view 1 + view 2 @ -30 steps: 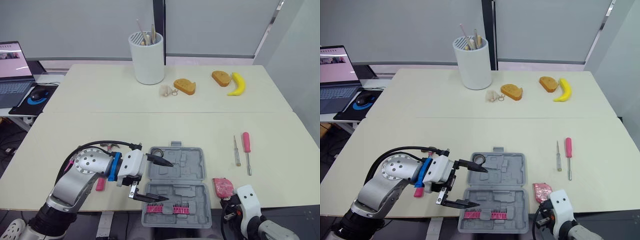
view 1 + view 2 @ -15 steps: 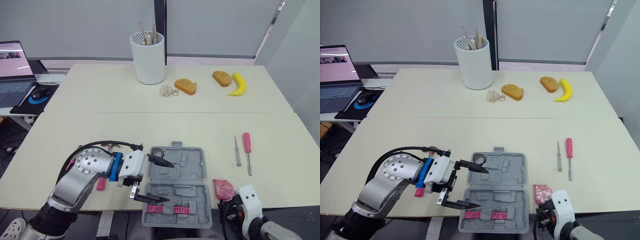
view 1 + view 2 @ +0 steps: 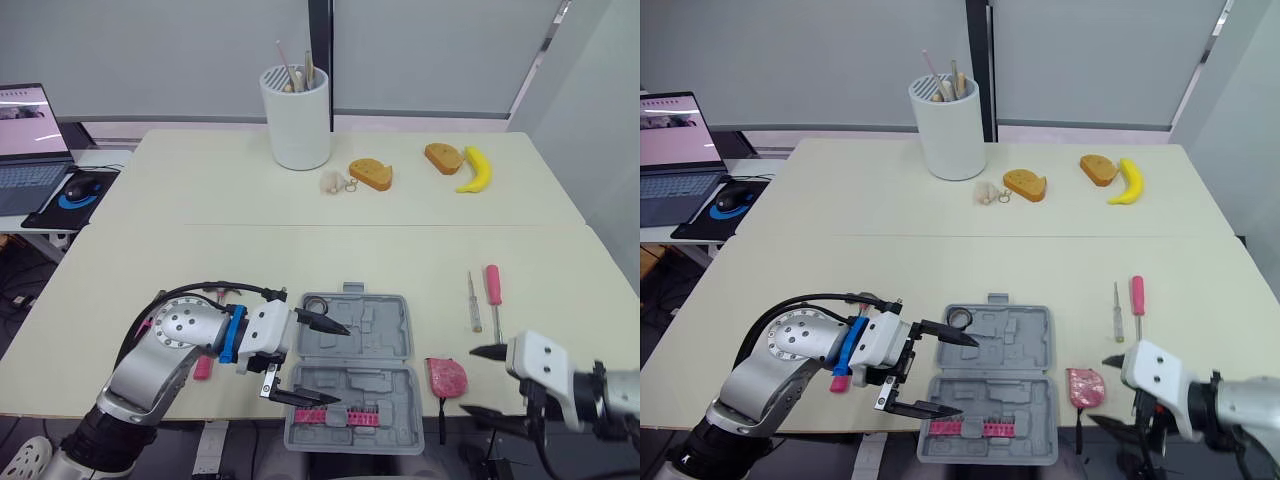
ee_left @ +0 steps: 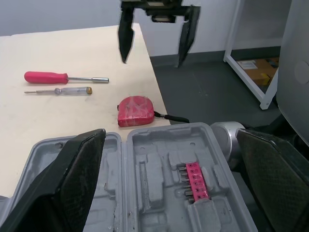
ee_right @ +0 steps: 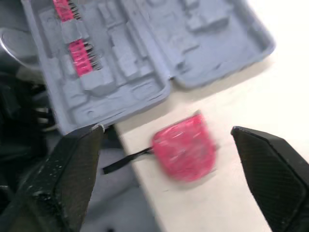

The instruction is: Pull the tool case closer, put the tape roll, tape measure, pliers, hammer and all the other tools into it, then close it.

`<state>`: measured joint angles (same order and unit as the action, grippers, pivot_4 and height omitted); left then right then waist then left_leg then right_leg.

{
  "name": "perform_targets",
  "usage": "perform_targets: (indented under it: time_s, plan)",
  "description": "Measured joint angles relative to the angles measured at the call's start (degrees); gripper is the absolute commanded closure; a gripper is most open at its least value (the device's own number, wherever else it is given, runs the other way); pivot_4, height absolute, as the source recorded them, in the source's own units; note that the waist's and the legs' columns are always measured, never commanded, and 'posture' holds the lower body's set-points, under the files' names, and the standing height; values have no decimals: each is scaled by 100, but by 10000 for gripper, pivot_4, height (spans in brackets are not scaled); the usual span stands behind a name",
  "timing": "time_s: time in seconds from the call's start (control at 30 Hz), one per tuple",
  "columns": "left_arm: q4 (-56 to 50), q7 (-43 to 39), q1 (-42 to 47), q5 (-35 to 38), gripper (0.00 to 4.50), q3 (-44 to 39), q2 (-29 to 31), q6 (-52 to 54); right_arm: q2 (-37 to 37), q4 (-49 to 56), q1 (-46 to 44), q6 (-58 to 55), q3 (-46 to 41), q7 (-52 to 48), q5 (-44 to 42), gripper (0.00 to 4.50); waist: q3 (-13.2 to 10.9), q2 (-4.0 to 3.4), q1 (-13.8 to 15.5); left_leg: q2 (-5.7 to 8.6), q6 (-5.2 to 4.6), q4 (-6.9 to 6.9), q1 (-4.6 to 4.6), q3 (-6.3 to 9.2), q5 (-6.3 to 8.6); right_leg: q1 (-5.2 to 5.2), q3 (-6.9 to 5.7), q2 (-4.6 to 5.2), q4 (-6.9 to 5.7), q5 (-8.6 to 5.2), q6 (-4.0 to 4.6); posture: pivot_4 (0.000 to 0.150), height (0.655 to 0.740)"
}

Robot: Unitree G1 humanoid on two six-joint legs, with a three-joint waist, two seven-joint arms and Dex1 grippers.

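A grey plastic tool case point(image 3: 352, 370) lies open near the front edge of the pale worktop point(image 3: 400, 250). Its near half reaches out over that edge. In the near half sits a row of pink screwdriver bits point(image 3: 345, 416). In the far left corner of the other half there is a small dark ring, the tape roll point(image 3: 314, 304).

The left claw point(image 3: 340, 365) hangs over the left side of the case. Its two black fingers are spread wide, one above the far half and one above the near half, and they hold nothing. Beside the left arm lies a pink-handled tool point(image 3: 202, 367), partly hidden; I cannot tell which tool it is.

The red tape measure point(image 3: 447, 377) rests on the worktop just to the right of the case, with its black strap hanging over the front edge. The right claw point(image 3: 468, 381) is just beside it, on its right, at the edge of the worktop. It is also wide open and empty. In the right wrist view the tape measure lies ahead between the two fingers, not touched by them.

Further back on the right lie a pink-handled screwdriver point(image 3: 494, 300) and a thin screwdriver with a clear handle point(image 3: 473, 301), side by side and apart from the case.

On the far part of the worktop stand a white round holder with sticks point(image 3: 296, 116), two slices of bread point(image 3: 369, 174) point(image 3: 441, 156) and a yellow banana point(image 3: 474, 168). A laptop point(image 3: 27, 130) is at the far left.
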<state>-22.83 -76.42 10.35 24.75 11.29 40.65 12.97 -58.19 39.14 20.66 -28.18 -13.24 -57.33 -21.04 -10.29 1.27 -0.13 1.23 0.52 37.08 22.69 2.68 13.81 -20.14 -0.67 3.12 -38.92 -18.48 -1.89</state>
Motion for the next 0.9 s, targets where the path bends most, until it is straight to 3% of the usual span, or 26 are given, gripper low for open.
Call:
perform_targets:
  time_s: [0.17,0.4,0.9]
  plan:
    - [-19,75,-41,0,0,81,-28,4,-73,-1187,-747,1262,1012,-519,704,204,-2,1,25,3,0,-3,13,5,1,-8,-9,1,2,1,6,1500,7400]
    - [-77,66,-49,1,0,87,-27,5,79,-2332,-1031,2521,1719,-856,1316,204,-5,0,14,4,0,-1,9,5,1,-4,-5,4,1,1,7,1500,7400]
    - [-128,-25,-41,2,0,195,-25,2,428,-3536,-1770,3297,2269,-860,1926,204,-5,-2,8,3,2,-2,3,6,-1,-1,-4,2,-3,2,8,1500,7400]
